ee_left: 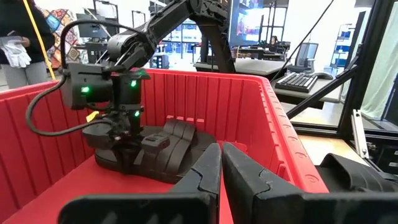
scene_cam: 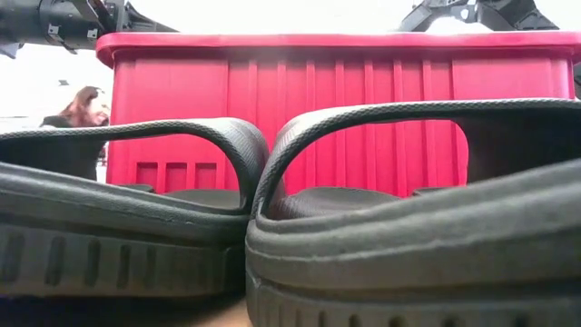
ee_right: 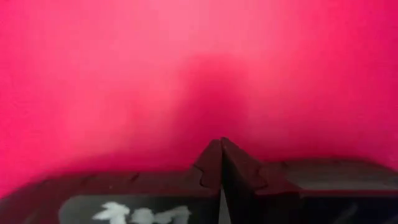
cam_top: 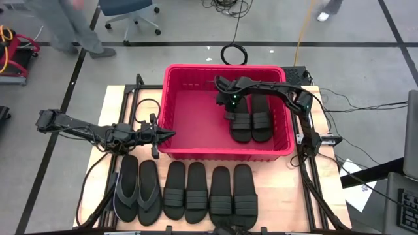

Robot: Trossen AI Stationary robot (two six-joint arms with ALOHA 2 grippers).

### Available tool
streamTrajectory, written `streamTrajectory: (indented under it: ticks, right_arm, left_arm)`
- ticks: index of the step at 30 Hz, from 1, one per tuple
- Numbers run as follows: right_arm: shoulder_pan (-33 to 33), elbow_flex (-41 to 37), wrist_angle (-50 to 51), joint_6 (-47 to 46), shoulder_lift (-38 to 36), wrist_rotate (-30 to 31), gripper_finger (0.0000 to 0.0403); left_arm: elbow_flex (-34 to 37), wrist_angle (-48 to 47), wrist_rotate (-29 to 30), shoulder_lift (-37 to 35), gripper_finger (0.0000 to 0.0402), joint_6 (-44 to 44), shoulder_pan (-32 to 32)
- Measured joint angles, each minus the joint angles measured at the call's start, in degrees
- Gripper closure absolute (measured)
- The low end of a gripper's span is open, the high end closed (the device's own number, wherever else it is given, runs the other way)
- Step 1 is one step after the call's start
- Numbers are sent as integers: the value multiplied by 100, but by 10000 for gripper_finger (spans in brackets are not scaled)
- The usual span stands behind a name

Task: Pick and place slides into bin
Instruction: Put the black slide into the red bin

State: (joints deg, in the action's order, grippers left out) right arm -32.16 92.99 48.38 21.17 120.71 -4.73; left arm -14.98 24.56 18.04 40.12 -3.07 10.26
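You have the red bin at the table's twelve o'clock holding two slides, four more and a pair of flip-flops waiting at six o'clock, and both the right gripper and left gripper closed, empty.

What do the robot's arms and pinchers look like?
Both arms are thin, dark and jointed, with black cables looping alongside. The right gripper hangs from a boxy black wrist block with small green lights. The left gripper has two black, wedge-shaped fingers with notched inner edges. A white marking shows near the right one's fingers.
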Motion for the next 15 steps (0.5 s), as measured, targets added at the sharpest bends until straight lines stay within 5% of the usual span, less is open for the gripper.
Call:
streamTrajectory:
  ticks: [15]
  right_arm:
    - [-323,4,256,68,53,-375,403]
  left_arm:
    - [-2,-28,-1,0,380,-51,-2]
